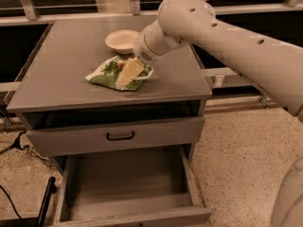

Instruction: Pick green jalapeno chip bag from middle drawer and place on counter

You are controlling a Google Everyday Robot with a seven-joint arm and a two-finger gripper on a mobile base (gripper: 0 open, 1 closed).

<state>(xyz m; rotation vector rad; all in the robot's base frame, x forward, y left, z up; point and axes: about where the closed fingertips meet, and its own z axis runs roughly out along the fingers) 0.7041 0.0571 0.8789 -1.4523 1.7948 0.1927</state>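
The green jalapeno chip bag (106, 75) lies flat on the counter (61, 65), near its front middle. My gripper (129, 73) is right over the bag's right half, touching or just above it, with the arm reaching in from the right. The middle drawer (128, 181) is pulled open below, and its floor is bare.
A pale round bowl (122, 40) stands on the counter just behind the bag. A shut drawer front with a black handle (120, 136) sits above the open drawer. A dark cable and a black post (45, 205) are on the speckled floor at the left.
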